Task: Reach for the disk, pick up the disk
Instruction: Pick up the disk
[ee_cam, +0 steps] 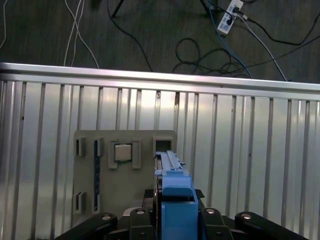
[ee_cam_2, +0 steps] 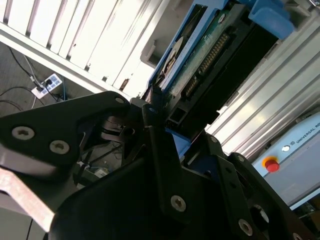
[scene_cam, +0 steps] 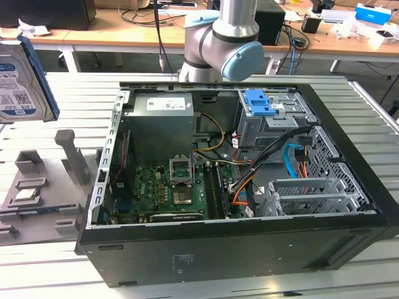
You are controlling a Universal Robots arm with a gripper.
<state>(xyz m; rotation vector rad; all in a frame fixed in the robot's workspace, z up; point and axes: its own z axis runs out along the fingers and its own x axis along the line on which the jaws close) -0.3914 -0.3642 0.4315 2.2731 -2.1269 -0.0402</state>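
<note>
1. This is a robotics lab or workshop: a grey and pale-blue robot arm (scene_cam: 224, 37) stands at the top centre of the exterior view.
2. An opened desktop computer case (scene_cam: 187, 261), its circuit board and cables bare, lies on a slatted aluminium table (scene_cam: 87, 106) across the middle.
3. Wooden desks (scene_cam: 106, 34) strewn with cables and boxes run along the top edge.
4. In the first wrist view, a power strip (ee_cam: 228, 13) and loose cords lie on dark floor.
5. In the second wrist view, a control box carries a red stop button (ee_cam_2: 270, 164).

Floor (ee_cam: 150, 35): dark, loose cables (ee_cam: 197, 47) and a white power strip (ee_cam: 229, 11) trailing across it | Work surface: ribbed aluminium table (scene_cam: 75, 93), bright glare on the slats | Back: wooden desks (scene_cam: 106, 36) lined up, cluttered with wires (scene_cam: 137, 14) and boxes (scene_cam: 373, 14)
</note>
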